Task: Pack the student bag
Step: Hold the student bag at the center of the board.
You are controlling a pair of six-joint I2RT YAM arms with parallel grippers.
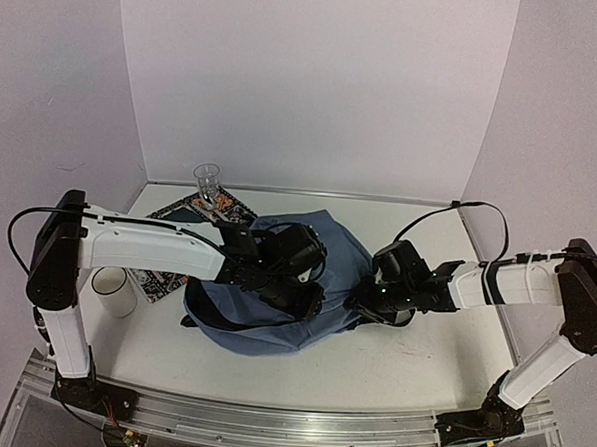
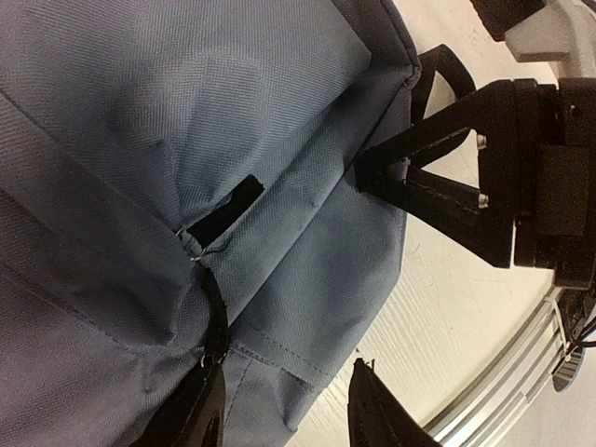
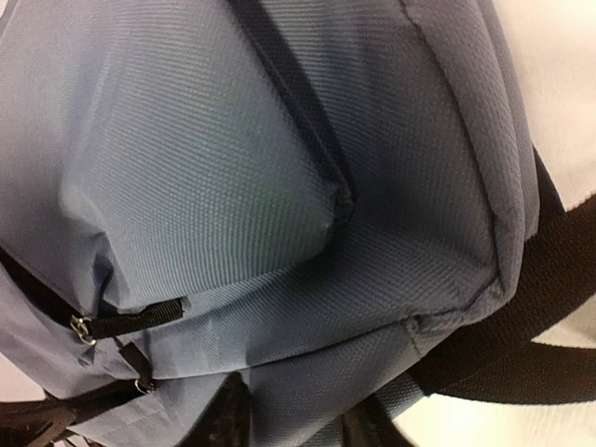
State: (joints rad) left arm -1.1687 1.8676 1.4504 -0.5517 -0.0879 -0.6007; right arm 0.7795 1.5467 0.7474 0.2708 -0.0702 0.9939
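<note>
From above, the student bag [image 1: 274, 317] lies slumped mid-table between both arms. The left gripper [image 1: 309, 302] sits over its top and the right gripper [image 1: 362, 305] at its right edge, probably to steady and spread it for opening. The white table [image 1: 401, 367] stands between pale lilac walls. The left wrist view shows its fingers apart astride a bag corner, and whether they grip cannot be told. The right wrist view shows narrowed jaws pinching the bag's seamed edge.

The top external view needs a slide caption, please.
Left gripper and right gripper at the grey-blue student bag, clear glass behind.
</note>
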